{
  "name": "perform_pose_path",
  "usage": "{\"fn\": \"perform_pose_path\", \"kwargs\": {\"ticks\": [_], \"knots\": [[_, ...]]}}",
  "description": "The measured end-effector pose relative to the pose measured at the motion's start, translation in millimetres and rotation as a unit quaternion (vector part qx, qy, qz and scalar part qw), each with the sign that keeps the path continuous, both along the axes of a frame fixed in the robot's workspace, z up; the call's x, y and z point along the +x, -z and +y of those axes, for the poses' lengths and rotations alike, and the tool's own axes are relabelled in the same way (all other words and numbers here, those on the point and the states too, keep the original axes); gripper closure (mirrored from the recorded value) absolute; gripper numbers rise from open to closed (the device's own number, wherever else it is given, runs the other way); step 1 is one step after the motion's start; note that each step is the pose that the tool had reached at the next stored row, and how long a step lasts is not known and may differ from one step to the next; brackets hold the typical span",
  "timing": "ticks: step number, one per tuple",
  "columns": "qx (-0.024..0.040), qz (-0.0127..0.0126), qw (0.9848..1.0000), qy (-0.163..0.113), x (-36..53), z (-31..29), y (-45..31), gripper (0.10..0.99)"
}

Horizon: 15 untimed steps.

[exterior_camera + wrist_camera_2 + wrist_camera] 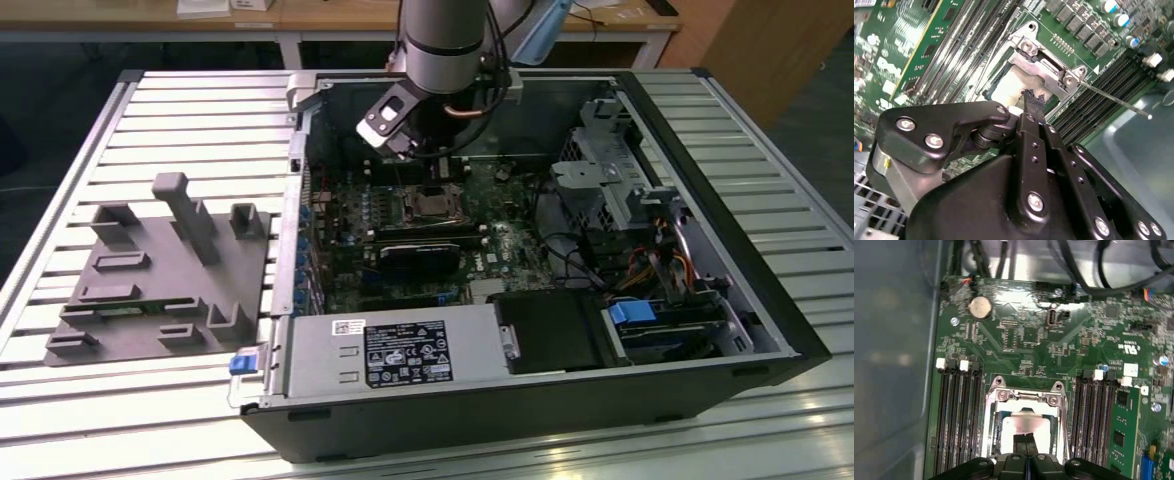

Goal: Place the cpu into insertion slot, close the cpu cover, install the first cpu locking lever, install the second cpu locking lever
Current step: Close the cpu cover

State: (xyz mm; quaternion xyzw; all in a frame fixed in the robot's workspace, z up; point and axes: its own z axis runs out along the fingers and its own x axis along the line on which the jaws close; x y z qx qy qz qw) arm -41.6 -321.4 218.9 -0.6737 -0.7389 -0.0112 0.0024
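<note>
**Exterior view.** A black tower computer case (pixel 534 410) lies on its side with the panel off, on a slatted silver metal surface (pixel 174 110). A grey moulded fixture plate with upright posts (pixel 160 280) sits just beside the case, to the exterior view's left. Inside the case are a green motherboard (pixel 507 250) and a silver power supply box (pixel 387 350) along the near edge. A grey robot arm (pixel 441 40) comes down from above. Its lower end stands over the insertion slot (pixel 430 205), a small square socket with a silver metal rim near the middle of the board.

**Second wrist view.** The black two-fingered hand (pixel 1031 100) has its fingers (pixel 1026 135) pressed together with no gap and nothing between them. The tips are at the cpu (pixel 1006 85), a flat square chip with a pale silvery-tan top, which is seated in the insertion slot. Contact between tips and chip cannot be confirmed. The cpu cover (pixel 1041 65), a thin silver metal frame, lies at the far edge of the chip. A thin silver lever rod (pixel 1114 100) sticks out from the socket corner, unlatched, above the long black memory slots (pixel 1104 80).

**First wrist view.** The cpu (pixel 1024 425) shows through the window of the cpu cover (pixel 1024 397), with the frame running round it. Whether the cover is fully flat cannot be told. The closed tips of the hand (pixel 1026 440) sit over the near part of the chip. Memory slots (pixel 959 415) flank the socket on both sides. A round silver coin cell (pixel 980 306) lies well apart from it.
</note>
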Motion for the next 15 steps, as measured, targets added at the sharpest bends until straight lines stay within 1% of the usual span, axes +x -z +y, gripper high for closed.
{"fn": "perform_pose_path", "kwargs": {"ticks": [1,5,8,12,15], "knots": [[0.0000,0.0000,0.9997,-0.023,0.0,0.0,0.0,0.984],[0.0000,0.0000,0.9982,-0.060,0.0,0.0,0.0,0.984],[0.0000,0.0000,0.9962,-0.087,0.0,0.0,0.0,0.984],[-0.0001,0.0000,0.9924,-0.123,0.0,0.0,0.1,0.984],[0.0000,0.0000,0.9887,-0.150,0.0,0.0,0.2,0.984]]}}
